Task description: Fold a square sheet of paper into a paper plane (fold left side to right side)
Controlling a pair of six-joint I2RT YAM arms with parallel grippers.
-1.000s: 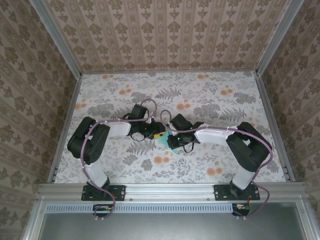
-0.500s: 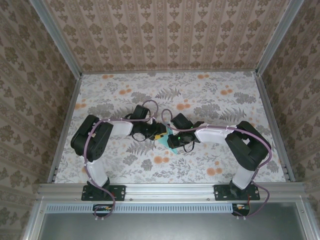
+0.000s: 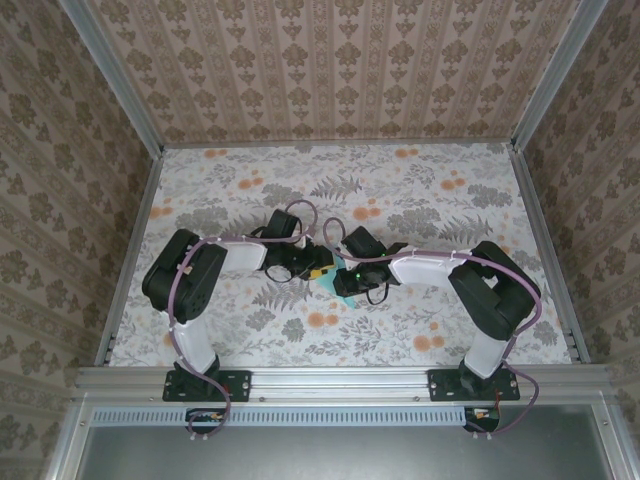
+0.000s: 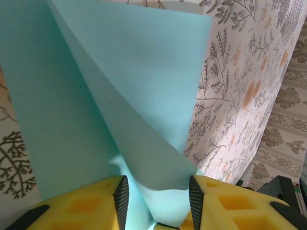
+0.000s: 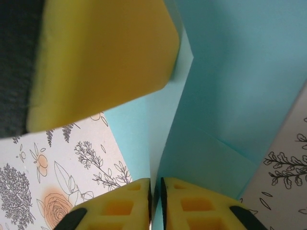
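Note:
The light-turquoise square sheet of paper [image 3: 327, 281] lies mid-table between the two wrists, mostly hidden under them in the top view. In the left wrist view the sheet [image 4: 129, 96] is partly folded, one flap raised over the other. My left gripper [image 4: 156, 203] stands open, its yellow fingers [image 4: 76, 206] spread on either side of the raised flap. In the right wrist view my right gripper [image 5: 154, 194] is shut on a raised edge of the sheet [image 5: 230, 96]. The left gripper's yellow finger [image 5: 100, 57] looms close above it.
The floral tablecloth [image 3: 400, 200] covers the table, bounded by aluminium rails [image 3: 340, 375] and patterned walls. Both arms [image 3: 430, 265] meet at the centre, their cables looping above the wrists.
The left arm has shifted slightly to the right toward the sheet. The right arm has barely moved.

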